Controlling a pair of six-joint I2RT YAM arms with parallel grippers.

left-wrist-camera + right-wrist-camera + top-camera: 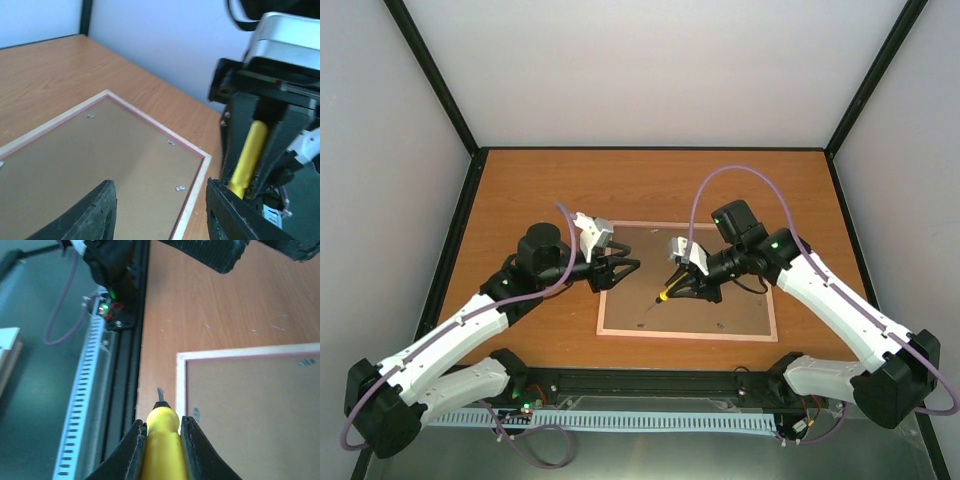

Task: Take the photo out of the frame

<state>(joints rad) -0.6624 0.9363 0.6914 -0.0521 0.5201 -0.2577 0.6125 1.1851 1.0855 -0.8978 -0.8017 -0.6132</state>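
- Frame [720, 337] lies flat on the wooden surface [540, 190], back side up, roughly centre, between the two arms.
- Brown backing board [720, 300] fills the frame. Small metal tabs [171, 143] sit along its edges.
- Photo: hidden under the backing board, not visible in any view.
- Left claw [620, 275]: part open, holding nothing. It hovers at the frame's left edge near the far-left corner. Wrist view shows the near rim [197, 185] between the fingers [95, 215].
- Right claw [685, 285]: clamped on the yellow handle of a screwdriver [665, 295], positioned over the backing board.
- Screwdriver blade points down toward the frame's near-left corner region. The tip touches nothing.
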